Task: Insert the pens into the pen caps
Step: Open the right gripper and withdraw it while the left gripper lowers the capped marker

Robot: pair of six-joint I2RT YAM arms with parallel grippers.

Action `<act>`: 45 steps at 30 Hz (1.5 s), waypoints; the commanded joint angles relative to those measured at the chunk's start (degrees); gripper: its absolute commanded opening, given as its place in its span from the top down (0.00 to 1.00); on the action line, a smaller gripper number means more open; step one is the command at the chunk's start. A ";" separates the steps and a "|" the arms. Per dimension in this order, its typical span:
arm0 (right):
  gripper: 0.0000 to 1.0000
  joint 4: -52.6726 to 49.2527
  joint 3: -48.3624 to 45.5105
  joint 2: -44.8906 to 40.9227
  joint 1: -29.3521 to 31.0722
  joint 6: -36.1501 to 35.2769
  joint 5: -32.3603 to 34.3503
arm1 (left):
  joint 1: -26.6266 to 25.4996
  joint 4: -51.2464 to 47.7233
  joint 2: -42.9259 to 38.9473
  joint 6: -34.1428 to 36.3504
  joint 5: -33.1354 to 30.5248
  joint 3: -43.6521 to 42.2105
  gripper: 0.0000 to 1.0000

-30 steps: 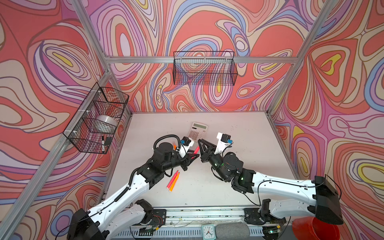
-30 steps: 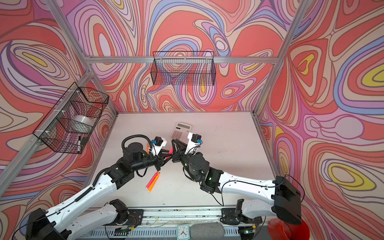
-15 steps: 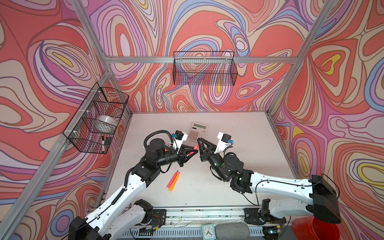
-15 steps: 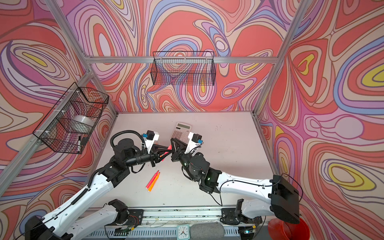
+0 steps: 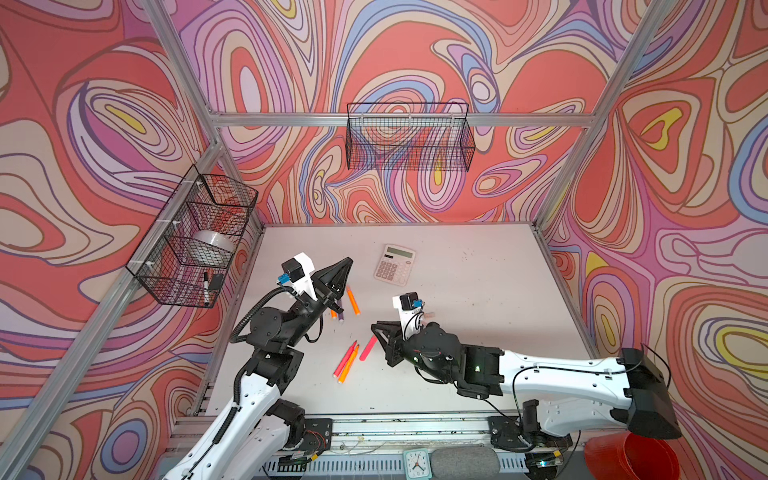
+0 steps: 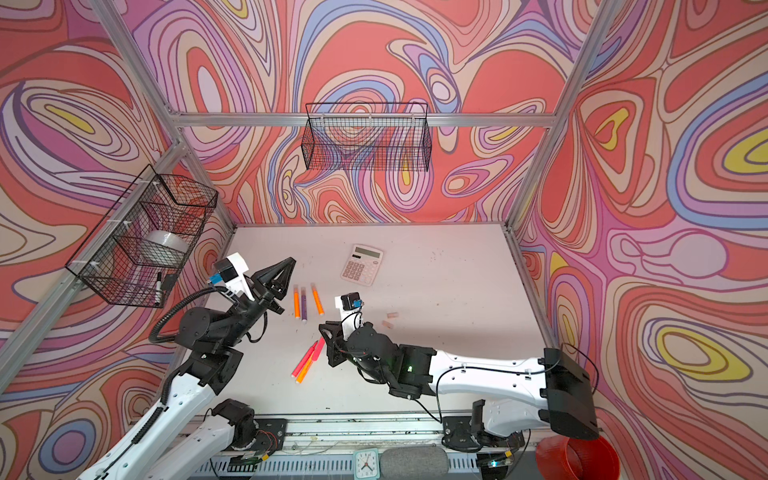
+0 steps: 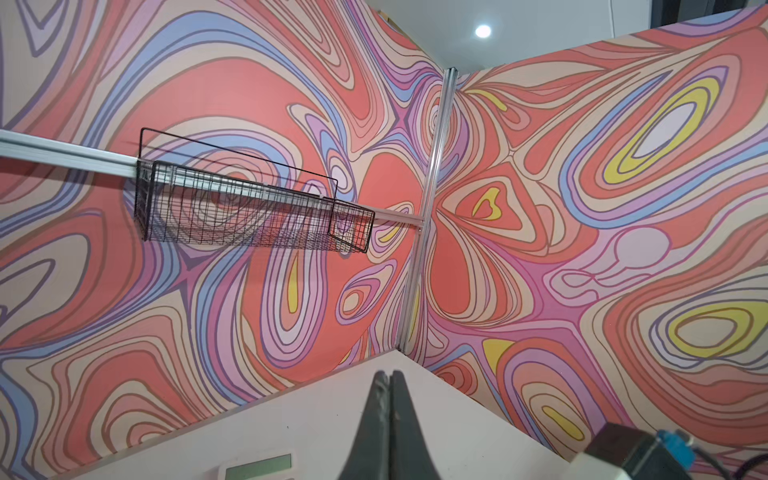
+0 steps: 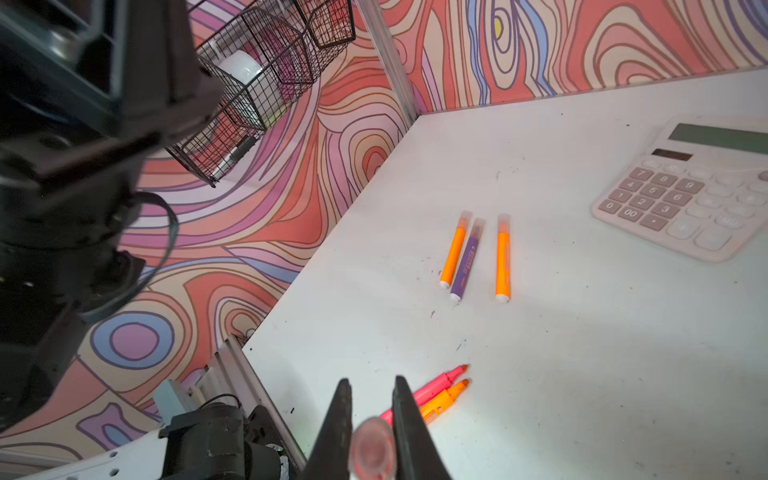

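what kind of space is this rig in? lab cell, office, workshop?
Most likely a purpose-built robot data-collection cell: an aluminium frame carries swirl-printed wall panels around a white table, a left arm and a right arm are mounted at its front edge, and the calculator looks like a prop.

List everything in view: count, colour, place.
capped pens: 3, two orange, one purple, table left of middle.
uncapped pens: 2, pink, orange, table, nearer the front.
pen caps: 2 loose, pale pink, table, right of middle.
calculator: 1, off-white, table back middle.
back basket: 1, black wire, back wall.
side basket: 1, black wire, left wall.
tape roll: 1, white, side basket.
marker: 1, white, black cap, side basket.
alarm clock: 1, teal, below table front.
bucket: 1, red, front right corner.
left end effector: 1, black, shut, empty.
right end effector: 1, black, shut on pink pen.
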 commanded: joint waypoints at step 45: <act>0.58 -38.02 62.48 61.88 -28.74 -10.41 -23.30 | 0.08 -50.78 0.40 -21.59 -41.99 1.60 0.28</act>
